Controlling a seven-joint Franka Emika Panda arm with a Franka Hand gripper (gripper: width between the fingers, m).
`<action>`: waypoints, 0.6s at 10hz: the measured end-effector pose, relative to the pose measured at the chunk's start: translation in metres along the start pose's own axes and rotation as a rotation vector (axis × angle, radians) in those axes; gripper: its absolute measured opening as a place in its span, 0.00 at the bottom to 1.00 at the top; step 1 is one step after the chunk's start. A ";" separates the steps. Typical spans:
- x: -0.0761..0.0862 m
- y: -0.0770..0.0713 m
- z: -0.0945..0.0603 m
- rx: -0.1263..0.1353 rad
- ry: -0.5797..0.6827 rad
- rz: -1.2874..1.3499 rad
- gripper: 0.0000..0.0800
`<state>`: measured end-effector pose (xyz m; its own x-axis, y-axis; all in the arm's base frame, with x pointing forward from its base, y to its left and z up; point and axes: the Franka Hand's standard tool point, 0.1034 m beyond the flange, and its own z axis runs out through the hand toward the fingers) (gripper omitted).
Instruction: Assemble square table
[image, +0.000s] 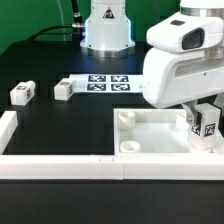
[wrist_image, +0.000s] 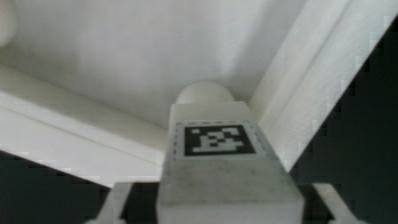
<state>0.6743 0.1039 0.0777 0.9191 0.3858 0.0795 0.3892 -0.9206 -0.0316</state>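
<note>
The white square tabletop (image: 150, 135), tray-like with a raised rim and round corner sockets, lies at the exterior view's right. My gripper (image: 204, 122) is shut on a short white leg (image: 208, 121) with a black-and-white tag and holds it upright over the tabletop's right part. In the wrist view the held leg (wrist_image: 217, 150) points at the tabletop's round socket in a corner, and my gripper (wrist_image: 217, 208) has a finger on each side of it. Two more tagged legs (image: 22, 94) (image: 63, 90) lie on the black table at the left.
The marker board (image: 106, 82) lies at the middle back, before the robot base (image: 106, 25). A long white border wall (image: 60, 166) runs along the front edge, and another wall piece (image: 8, 126) stands at the left.
</note>
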 end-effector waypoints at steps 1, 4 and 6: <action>0.000 0.001 0.000 0.001 0.001 0.079 0.36; 0.000 0.002 0.001 0.011 0.002 0.406 0.36; 0.000 0.002 0.001 0.013 0.003 0.610 0.36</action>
<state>0.6747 0.1024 0.0768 0.9763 -0.2113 0.0459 -0.2070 -0.9747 -0.0840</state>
